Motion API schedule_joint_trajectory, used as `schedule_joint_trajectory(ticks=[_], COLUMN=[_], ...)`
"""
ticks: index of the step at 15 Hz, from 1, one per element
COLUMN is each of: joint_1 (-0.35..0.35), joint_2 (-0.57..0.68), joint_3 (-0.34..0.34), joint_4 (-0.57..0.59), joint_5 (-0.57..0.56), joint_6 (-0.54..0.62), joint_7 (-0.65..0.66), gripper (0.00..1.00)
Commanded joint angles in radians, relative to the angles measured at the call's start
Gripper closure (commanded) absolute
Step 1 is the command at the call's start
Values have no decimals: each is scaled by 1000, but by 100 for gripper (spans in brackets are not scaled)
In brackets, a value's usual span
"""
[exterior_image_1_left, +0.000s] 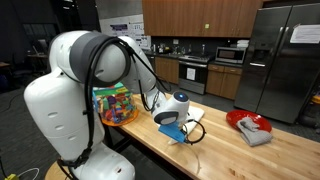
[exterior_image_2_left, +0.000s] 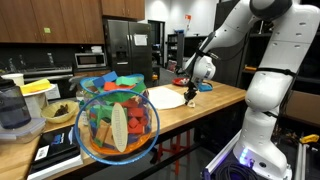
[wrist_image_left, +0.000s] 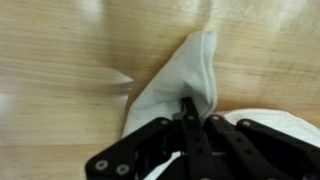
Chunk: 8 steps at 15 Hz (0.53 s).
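Observation:
In the wrist view my gripper is shut, its black fingers pinching a fold of a white cloth that lies on the wooden table. More white material shows to the right of the fingers. In both exterior views the gripper is low over the tabletop. In an exterior view a white round patch lies on the table beside it. A blue item shows under the gripper in an exterior view; what it is I cannot tell.
A clear bowl of colourful toys stands on the wooden table. A red plate with a grey cloth lies farther along. A lidded container and a bowl stand at one end. Kitchen cabinets and a fridge are behind.

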<state>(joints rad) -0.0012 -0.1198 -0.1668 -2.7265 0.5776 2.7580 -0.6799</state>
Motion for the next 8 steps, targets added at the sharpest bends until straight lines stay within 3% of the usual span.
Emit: schedule_joint_trajectory(ticks=[1,8], joint_1=[-34,-94], joint_2=[21,37], joint_3=[-77,-250], joint_4=[-4,25], joint_5=[87,294], joint_6=[54,126], joint_7=[-125,-367], gripper=[99,99])
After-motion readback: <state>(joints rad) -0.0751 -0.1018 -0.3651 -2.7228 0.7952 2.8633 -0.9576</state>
